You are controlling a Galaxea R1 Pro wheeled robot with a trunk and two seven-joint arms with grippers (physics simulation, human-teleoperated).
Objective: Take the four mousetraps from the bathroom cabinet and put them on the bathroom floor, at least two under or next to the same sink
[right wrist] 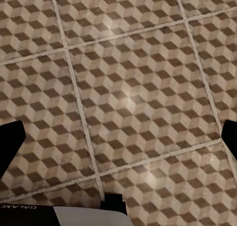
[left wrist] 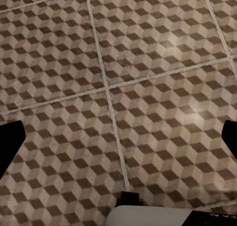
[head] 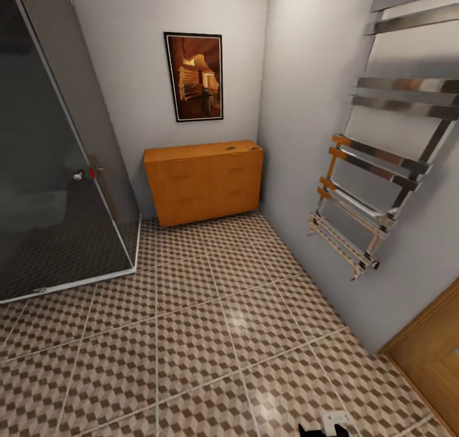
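- Across the upper middle of the head view: cabinet [head: 204, 182], orange-brown, low and wide, pushed into the far corner against both walls, drawers shut, with a small dark item on its top near the right end, too small to identify.
- Above it, a framed picture [head: 194, 76] on the wall.
- At the left of the frame, smoky glass shower panels [head: 51, 157] standing on a pale rim.
- At the right, a chrome towel rack [head: 382, 163] on the side wall, and a wooden door [head: 430, 354] in the lower right corner.
- Over the lower half, bathroom floor [head: 210, 335] in cube-pattern tiles with pale grout.
- Left wrist view: same tiled floor below; black fingers [left wrist: 11, 144] at both side edges, spread wide apart, gripping nothing.
- Right wrist view: tiled floor again; black fingers [right wrist: 10, 144] at both side edges, likewise wide apart with nothing between.
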